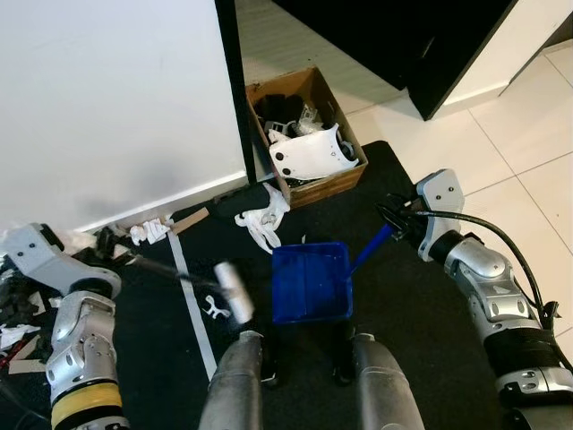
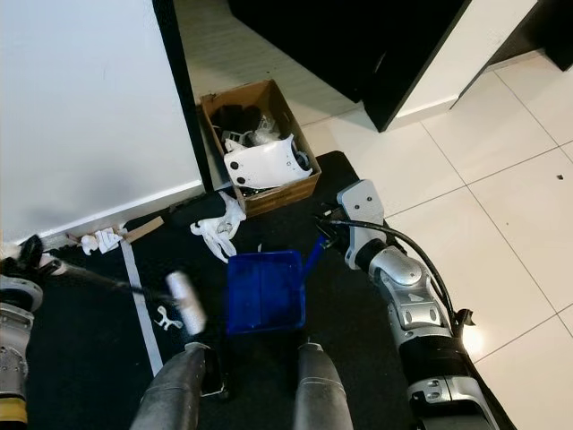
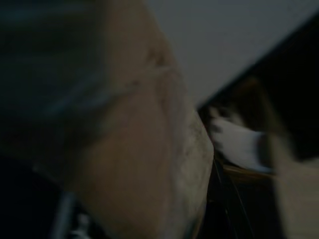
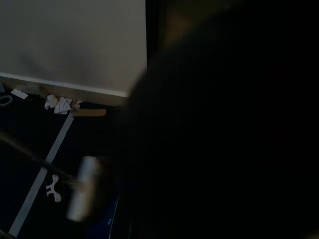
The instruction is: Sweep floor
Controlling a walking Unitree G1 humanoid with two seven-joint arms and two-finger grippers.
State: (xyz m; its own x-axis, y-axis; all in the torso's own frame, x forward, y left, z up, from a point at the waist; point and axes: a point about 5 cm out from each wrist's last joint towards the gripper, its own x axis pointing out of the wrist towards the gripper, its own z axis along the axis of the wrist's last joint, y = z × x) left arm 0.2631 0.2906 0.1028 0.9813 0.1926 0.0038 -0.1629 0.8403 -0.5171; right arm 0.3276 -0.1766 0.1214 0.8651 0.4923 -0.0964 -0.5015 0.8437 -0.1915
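Broom head [image 1: 235, 291], one, white, blurred, over dark mat [image 1: 421, 305] left of one blue dustpan [image 1: 310, 281]. Left gripper [image 1: 121, 253] holds its stick; right gripper [image 1: 394, 219] grips dustpan handle. One cardboard box [image 1: 304, 134] far. Two crumpled white scraps [image 1: 262, 219] [image 1: 149, 232].

You had a brown cardboard box [image 1: 304, 134] sitting open against the black edge of the big white panel [image 1: 107, 107], stuffed with a white plastic shell [image 1: 311, 154] and dark and white odds and ends. You also saw a dark cabinet [image 1: 421, 45] standing on the pale floor tiles [image 1: 501, 134] past the box, a white tape strip [image 1: 192, 296] running across the black mat [image 1: 412, 296], and a flat brown cardboard scrap [image 1: 190, 220] lying by the panel's base.
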